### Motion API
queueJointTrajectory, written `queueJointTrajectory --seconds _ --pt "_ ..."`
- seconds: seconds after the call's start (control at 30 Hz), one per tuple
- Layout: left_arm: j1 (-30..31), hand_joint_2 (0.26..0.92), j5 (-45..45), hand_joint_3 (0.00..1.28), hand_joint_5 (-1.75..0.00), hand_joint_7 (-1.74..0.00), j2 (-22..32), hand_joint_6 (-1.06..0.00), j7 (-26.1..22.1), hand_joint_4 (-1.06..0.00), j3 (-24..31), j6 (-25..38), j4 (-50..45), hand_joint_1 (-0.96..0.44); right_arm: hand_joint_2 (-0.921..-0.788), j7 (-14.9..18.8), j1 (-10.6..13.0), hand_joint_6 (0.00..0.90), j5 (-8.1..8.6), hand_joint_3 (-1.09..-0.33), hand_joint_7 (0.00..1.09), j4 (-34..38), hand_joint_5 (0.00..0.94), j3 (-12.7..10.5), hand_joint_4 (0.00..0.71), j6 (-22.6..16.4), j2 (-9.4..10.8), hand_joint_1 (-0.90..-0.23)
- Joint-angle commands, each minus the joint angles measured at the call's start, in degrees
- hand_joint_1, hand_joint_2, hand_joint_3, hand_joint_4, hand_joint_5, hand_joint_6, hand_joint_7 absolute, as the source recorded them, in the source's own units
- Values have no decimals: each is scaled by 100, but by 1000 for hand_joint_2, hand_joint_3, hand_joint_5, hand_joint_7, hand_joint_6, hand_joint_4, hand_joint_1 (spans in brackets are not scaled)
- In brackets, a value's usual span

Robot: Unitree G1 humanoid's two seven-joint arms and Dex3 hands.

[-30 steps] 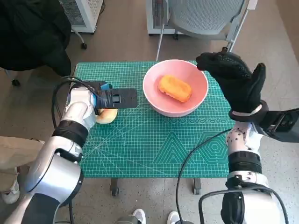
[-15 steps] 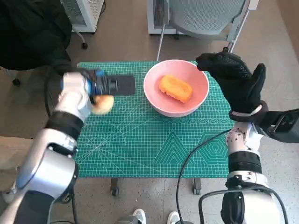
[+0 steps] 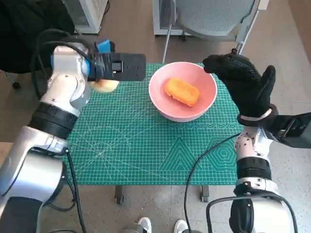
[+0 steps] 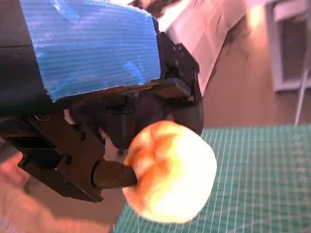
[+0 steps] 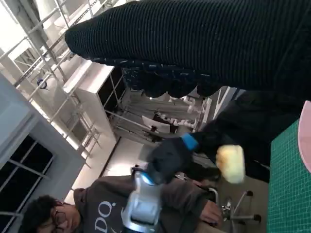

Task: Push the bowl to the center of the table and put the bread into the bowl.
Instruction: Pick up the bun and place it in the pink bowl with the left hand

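Left hand is raised over the table's far-left corner, about 10 o'clock from the table middle, black fingers reaching toward 3 o'clock. It grips a pale round bread roll; left wrist view shows the roll pinned between the black fingers, green mat behind it, roll apparently clear of the mat. Pink bowl sits on the green mat toward the far edge, roughly 1 o'clock from the middle, just beside the left hand at its 3 o'clock, not touching. An orange bread piece already lies inside the bowl, tilted, about centered. Right hand in the black glove hovers at the bowl's 3 o'clock by the rim, fingers spread, holding nothing; contact with the rim cannot be told. Right wrist view shows the glove as a dark band, the left hand with the roll beyond it, a sliver of bowl rim, and a seated person in a dark sweatshirt. Gray chair stands past the table at 12 o'clock.
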Motion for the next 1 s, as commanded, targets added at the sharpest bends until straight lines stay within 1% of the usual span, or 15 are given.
queueJointTrajectory --seconds 0.03,0.13,0.17,0.23,0.37,0.5,0.63,0.67,0.7,0.73,0.77,0.87,0.9,0.93,1.0 --pt "-274 874 49 156 -1516 -760 38 -887 -90 -457 151 183 -235 -4 -921 31 13 190 -1 -735 15 41 1 -7 136 -13 34 -648" --pt "-290 872 44 145 -1501 -734 7 -895 -94 -487 200 265 -323 -3 -921 32 18 190 1 -736 15 34 1 -8 136 -17 34 -647" --pt "-307 871 53 136 -1477 -729 -17 -896 -113 -515 209 305 -402 -2 -921 32 21 190 2 -737 15 26 1 -8 136 -24 37 -647" --pt "-362 877 50 111 -1419 -773 -100 -883 -92 -546 226 336 -437 -1 -921 30 24 190 3 -738 15 20 1 -9 136 -39 40 -647" --pt "-610 888 -23 97 -1438 -744 -451 -864 189 -572 217 251 166 -2 -921 18 35 190 2 -743 15 -12 1 -4 136 -79 52 -647" --pt "-953 911 -53 84 -1467 -798 -875 -798 266 -568 141 202 795 -3 -921 -10 58 191 -3 -748 15 -77 1 6 138 -121 65 -647" --pt "-1193 919 -60 123 -1531 -869 -1231 -733 401 -506 86 76 1071 -3 -921 -19 123 192 8 -753 16 -199 2 13 138 -134 85 -647" --pt "-1266 919 -38 148 -1507 -969 -1369 -677 489 -494 33 -35 1259 -3 -921 -23 150 192 15 -754 16 -240 2 13 139 -127 88 -647" --pt "-1324 920 -24 199 -1489 -1133 -1471 -578 558 -460 -4 -121 1412 -2 -921 -26 170 192 20 -756 16 -272 2 13 139 -120 89 -648" --pt "-1368 920 -19 238 -1485 -1245 -1537 -507 608 -432 -27 -181 1525 -2 -921 -30 184 193 22 -758 16 -295 2 14 139 -113 90 -649" --pt "-1421 921 32 263 -1483 -1317 -1641 -462 652 -413 -111 -296 1749 -1 -921 -35 212 193 29 -759 16 -335 2 13 139 -101 90 -650" --pt "-1553 921 156 273 -1458 -1378 -1898 -431 554 -413 -346 -550 2348 -2 -921 -65 289 192 47 -759 16 -446 1 8 138 -60 90 -664" --pt "-1612 921 246 273 -1455 -1383 -1971 -429 346 -413 -480 -639 2520 -2 -921 -79 312 192 54 -759 16 -482 1 7 138 -40 89 -665" --pt "-1705 921 484 286 -1458 -1405 -2085 -412 -35 -403 -770 -832 2726 -2 -921 -99 344 191 69 -756 16 -536 1 3 138 3 85 -669" --pt "-1853 921 859 331 -1489 -1464 -2267 -359 -643 -359 -1225 -1161 3014 -4 -921 -135 397 190 93 -741 16 -629 1 1 138 77 76 -671"
